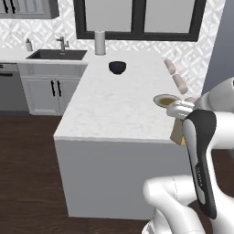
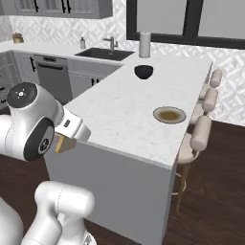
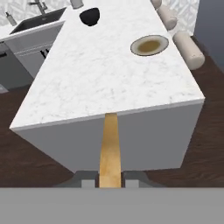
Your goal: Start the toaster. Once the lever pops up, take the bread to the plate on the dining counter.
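Short of the dining counter's (image 3: 109, 74) near edge, the bread (image 3: 109, 151) is held edge-on between the narrowed jaws of the gripper (image 3: 109, 180), well apart from the plate (image 3: 149, 45) seen near the far right edge.

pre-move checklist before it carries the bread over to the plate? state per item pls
1. Bread held edge-on in the gripper: ok.
2. Plate bare, nothing on it: ok.
3. Counter between its near edge and the plate free of things: ok.
4. Black bowl far from the plate: ok.
5. Bread above counter height: ok, it is held short of the near edge, higher than the top.
6. Stools off the approach line: ok, they stand on the far side.
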